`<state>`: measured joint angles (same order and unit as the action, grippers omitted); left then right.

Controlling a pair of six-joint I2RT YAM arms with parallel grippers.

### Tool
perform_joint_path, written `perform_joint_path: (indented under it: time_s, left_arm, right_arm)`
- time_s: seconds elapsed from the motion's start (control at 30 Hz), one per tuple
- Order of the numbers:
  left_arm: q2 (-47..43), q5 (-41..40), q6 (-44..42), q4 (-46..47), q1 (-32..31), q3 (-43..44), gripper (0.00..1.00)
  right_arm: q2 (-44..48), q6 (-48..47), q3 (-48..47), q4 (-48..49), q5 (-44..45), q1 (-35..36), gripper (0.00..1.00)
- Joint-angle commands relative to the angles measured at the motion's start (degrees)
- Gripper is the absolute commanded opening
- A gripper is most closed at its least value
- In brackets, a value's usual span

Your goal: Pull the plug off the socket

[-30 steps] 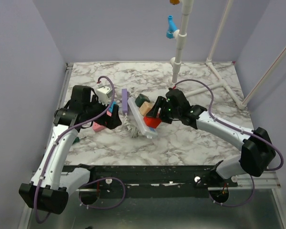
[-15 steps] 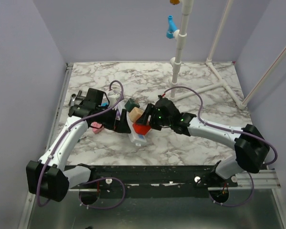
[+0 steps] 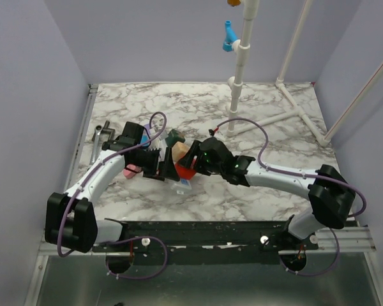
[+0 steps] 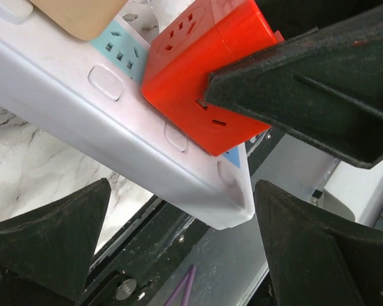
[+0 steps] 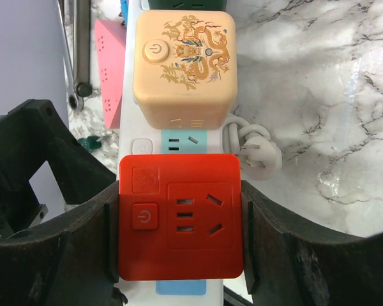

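Start at the far left of the socket [image 4: 64,95]: you see a metal wrench [image 3: 97,139] lying well apart from it on the marble table [image 3: 255,191], and a pink block [image 3: 133,170] nearer to it. Next, your left gripper [image 4: 182,185] sits at the near end of the socket with its 2 fingers spread wide. That end of the white strip lies between them, and neither finger touches it in the left wrist view, so this gripper has hold of nothing.

The socket itself is held up off the table between the 2 arms, a long white strip with coloured outlets. On it stands the red cube plug [image 5: 179,248], seated near the same end. A teal outlet shows just beyond it, then a beige cube [image 5: 184,64] with a gold dragon print.

Your right gripper [image 5: 179,217] is clamped on the red cube plug, with 1 finger pressed flat against each side. In the right wrist view a coiled white cord [image 5: 250,150] lies just beside the socket on its right.
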<state>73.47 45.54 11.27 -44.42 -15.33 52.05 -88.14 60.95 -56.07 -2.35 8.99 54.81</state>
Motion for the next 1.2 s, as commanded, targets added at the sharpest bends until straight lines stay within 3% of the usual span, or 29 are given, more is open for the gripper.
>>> perform_joint_path:
  time_s: [0.0,0.27,0.43,0.67,1.17]
  left_arm:
    - [2.0,4.3,1.0,2.6,1.5,-0.1,0.94]
    - [4.8,7.1,-1.5,0.8,3.3,0.5,0.62]
    - [4.5,3.8,-4.9,-0.5,3.3,0.3,0.33]
    - [4.3,-0.8,-7.3,-2.5,3.3,2.3,0.01]
    - [3.1,-6.9,-7.5,-3.4,3.3,3.6,0.00]
  right_arm:
    - [-0.8,2.6,-3.7,7.7,6.4,1.4,0.01]
    - [-6.0,4.7,-10.6,3.5,12.9,4.3,0.01]
    - [-9.3,5.1,-13.9,3.2,13.2,5.0,0.01]
    - [-10.5,5.3,-13.9,3.3,12.9,6.2,0.01]
    - [-5.0,2.2,-9.6,4.0,11.8,6.2,0.00]
